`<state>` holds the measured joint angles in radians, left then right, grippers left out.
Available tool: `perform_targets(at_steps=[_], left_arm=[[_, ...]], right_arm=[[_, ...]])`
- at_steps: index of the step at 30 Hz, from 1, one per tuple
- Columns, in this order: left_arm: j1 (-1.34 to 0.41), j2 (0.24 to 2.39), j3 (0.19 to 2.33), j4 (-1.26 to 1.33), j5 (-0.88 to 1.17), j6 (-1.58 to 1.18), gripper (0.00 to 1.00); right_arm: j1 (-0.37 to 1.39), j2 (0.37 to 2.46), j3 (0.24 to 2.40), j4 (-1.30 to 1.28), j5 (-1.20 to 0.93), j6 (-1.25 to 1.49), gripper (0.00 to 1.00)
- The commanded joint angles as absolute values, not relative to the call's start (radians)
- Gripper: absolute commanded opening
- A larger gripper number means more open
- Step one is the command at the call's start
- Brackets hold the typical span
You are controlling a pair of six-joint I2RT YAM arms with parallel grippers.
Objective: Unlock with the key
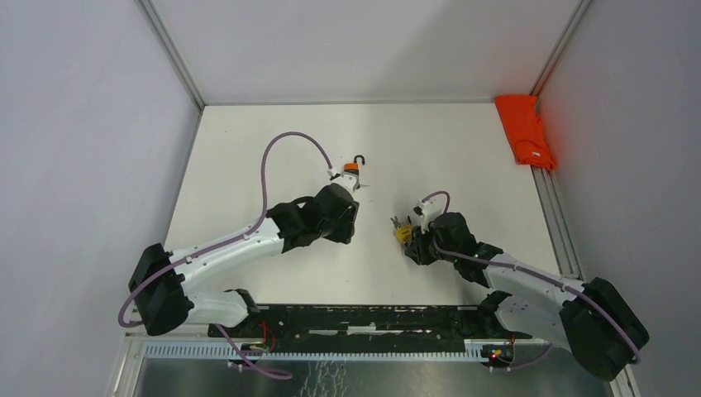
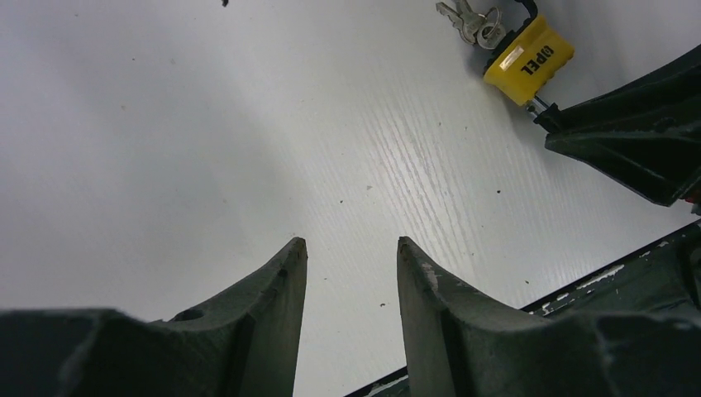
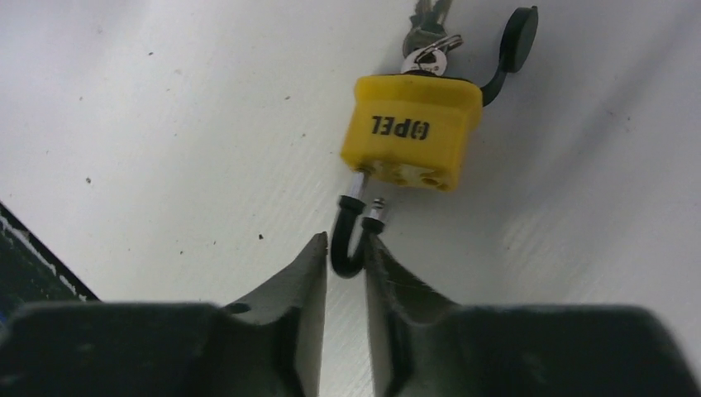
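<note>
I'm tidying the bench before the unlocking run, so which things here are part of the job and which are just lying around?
In the job: yellow padlock; bunch of keys at its base; right gripper, pinching its shackle.
Lying about: orange padlock; orange cloth.

Padlock lies flat on the table, right of centre. Its shackle points toward the near right, and the loop sits between the right gripper's fingers, touching both. The keys lie bunched at the opposite, far end of the body, with one meeting that end face. The left gripper stands left of the padlock over bare table, apart from it, with nothing between its fingers. A folded cloth lies at the far right corner, over the side rail.
</note>
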<state>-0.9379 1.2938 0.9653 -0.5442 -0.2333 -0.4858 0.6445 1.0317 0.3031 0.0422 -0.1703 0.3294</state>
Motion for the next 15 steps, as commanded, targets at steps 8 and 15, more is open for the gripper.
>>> perform_targets(at_steps=[8,15], left_arm=[[-0.921,1.224,0.913,-0.478,-0.199,-0.494,0.5],[-0.911,1.212,0.908,-0.466,-0.181,-0.492,0.5]], right_arm=[[0.652,1.058,0.267,0.149,-0.17,0.583,0.0],[0.644,1.106,0.197,0.245,-0.25,0.791,0.0]])
